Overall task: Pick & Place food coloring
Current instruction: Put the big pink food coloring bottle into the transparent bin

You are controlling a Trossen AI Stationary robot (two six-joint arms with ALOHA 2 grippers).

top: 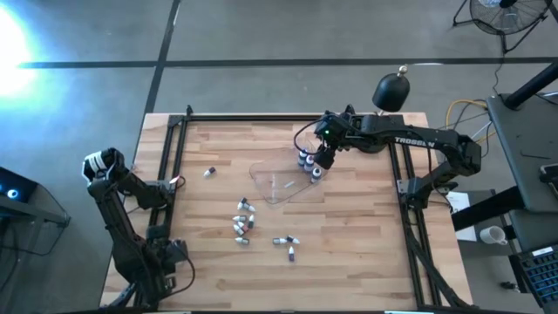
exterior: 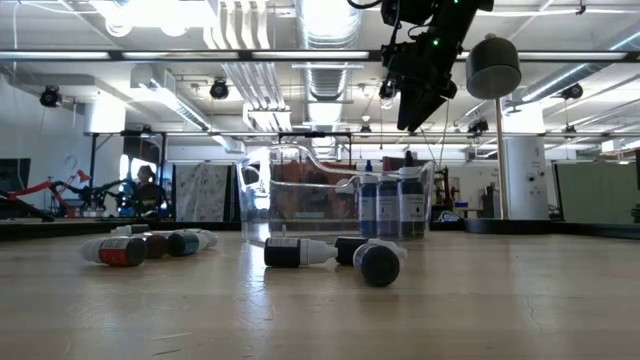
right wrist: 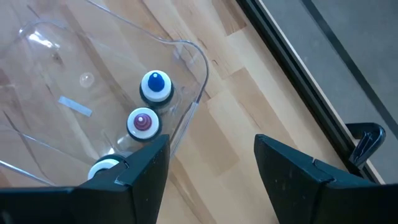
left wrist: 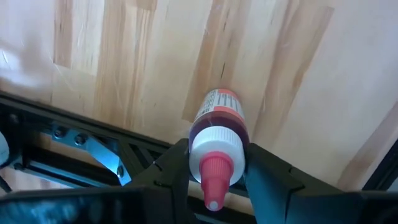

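Above the clear plastic tray [top: 281, 185], right gripper [top: 319, 162] spread and empty over upright bottles, left gripper [left wrist: 213, 183] pinching a red dropper bottle [left wrist: 217, 121] — delivery to tray probably next.

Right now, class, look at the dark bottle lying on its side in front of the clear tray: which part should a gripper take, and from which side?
Take the dark bottle across its body, not the tapering white cap, coming down from above. It lies flat, and a second bottle crowds its cap end. The open right gripper is nearest; the left gripper holds a red bottle.
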